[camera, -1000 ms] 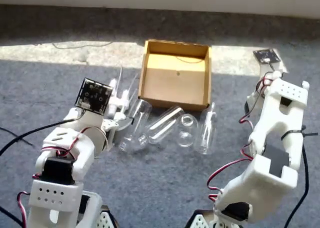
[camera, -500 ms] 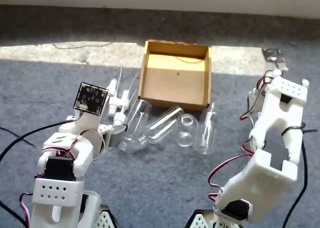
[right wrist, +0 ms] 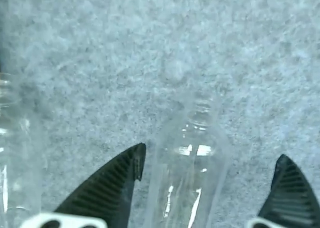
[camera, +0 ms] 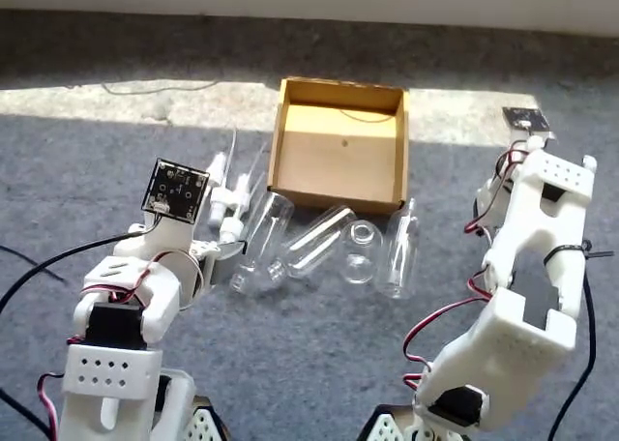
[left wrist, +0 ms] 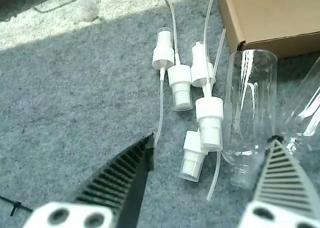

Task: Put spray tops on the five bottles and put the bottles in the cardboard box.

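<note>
- Desk [camera: 319,354]: grey, felt-like covering. A black cable [camera: 39,265] lies at its 9 o'clock edge.
- Left hand [left wrist: 212,139]: ribbed black fingers spread wide and empty, above the spray tops and the leftmost bottle's neck end.
- Right hand [right wrist: 211,153]: fingers wide apart and empty, one on either side of the rightmost bottle [right wrist: 187,173].
- Bottles [camera: 314,240]: clear plastic, round, uncapped, four lying and one standing in a row mid-desk. The rightmost runs 6 to 12, neck toward 12. The leftmost [camera: 261,240] slants, base toward 1, neck toward 7.
- Spray tops [left wrist: 180,88]: five, white plastic with thin tubes. They form a loose cluster at 9 o'clock of the bottles, just beside the leftmost.
- Cardboard box [camera: 329,197]: square, brown, open-topped, at 12 o'clock. The bottles lie near its front wall.
</note>
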Controlling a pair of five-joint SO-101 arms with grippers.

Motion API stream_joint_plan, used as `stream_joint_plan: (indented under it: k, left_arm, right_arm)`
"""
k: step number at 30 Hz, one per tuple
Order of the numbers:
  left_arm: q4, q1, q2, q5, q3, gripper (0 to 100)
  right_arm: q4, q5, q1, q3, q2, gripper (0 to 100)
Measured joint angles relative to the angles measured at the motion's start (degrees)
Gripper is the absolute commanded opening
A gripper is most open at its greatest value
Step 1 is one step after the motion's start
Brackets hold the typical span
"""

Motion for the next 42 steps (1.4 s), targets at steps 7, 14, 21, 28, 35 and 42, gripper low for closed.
stream_joint_plan:
  k: [7,14,21,28,35,42]
  left_arm:
    - [0.0,0.0,0.0,0.0,0.0,32]
    - [0.0,0.0,0.0,0.0,0.0,32]
    - [0.0,0.0,0.0,0.0,0.0,32]
    - [0.0,0.0,0.0,0.0,0.0,32]
    - [0.0,0.0,0.0,-0.09,0.0,32]
    - [0.0,-10.64,7.21,-0.97,-6.77,30]
  right_arm:
    - [-6.24,1.41,0.0,6.51,0.0,34.2]
    - [-9.58,1.67,0.0,6.86,0.0,24.9]
    - [-9.93,1.85,0.0,6.86,0.0,15.9]
    - [-9.58,1.85,0.0,6.86,0.0,1.5]
    - [-9.41,0.88,0.0,6.86,0.0,0.4]
    - [-9.41,0.35,0.0,6.95,-0.53,0.4]
